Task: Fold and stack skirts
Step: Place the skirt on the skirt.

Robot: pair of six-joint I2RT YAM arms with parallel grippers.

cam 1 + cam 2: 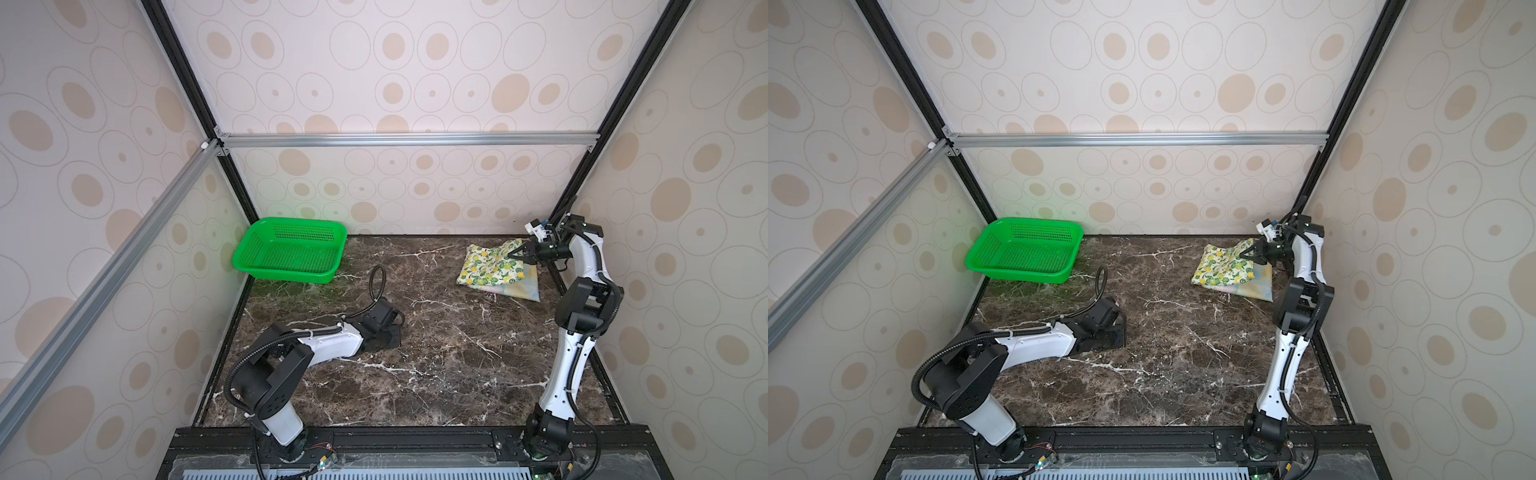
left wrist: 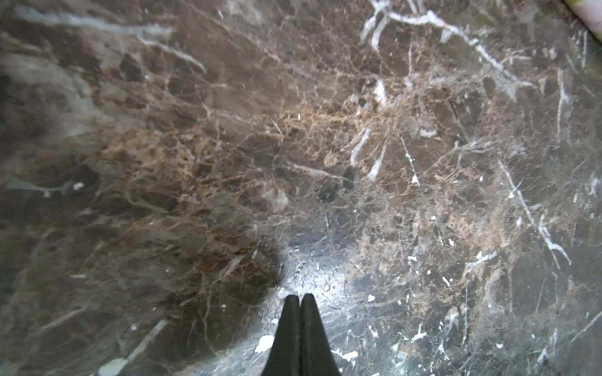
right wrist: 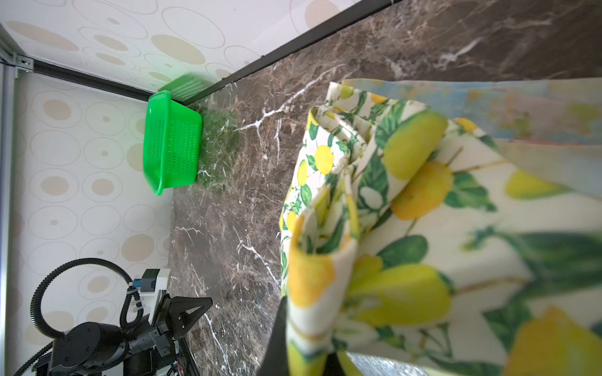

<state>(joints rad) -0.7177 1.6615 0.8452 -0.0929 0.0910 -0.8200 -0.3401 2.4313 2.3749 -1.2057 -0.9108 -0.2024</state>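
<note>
Sitting in the far left corner of the table [image 1: 436,374], close against both walls, the green perforated basket [image 1: 305,232] has its holed floor and sides bare to view in both top views. The right wrist view catches the same basket [image 3: 172,143] from the side, in that corner.

Both skirts are on the table at the far right, well apart from the basket. The pastel blue-yellow skirt [image 1: 521,289] lies flat as a folded pad. The lemon-print skirt [image 1: 486,268] lies folded on top of it, covering its left and far parts and leaving its right and near edges showing.

The right hand [image 1: 521,254] reaches in from the right and is closed tight on the far right corner of the lemon-print skirt, which rises to a small peak at the grip. In the right wrist view the cloth bunches in folds beside one dark finger [image 3: 277,338].

The left hand [image 2: 299,298] is low over bare table left of the middle, nearer than the basket. Its two fingers are pressed together with nothing between them.
</note>
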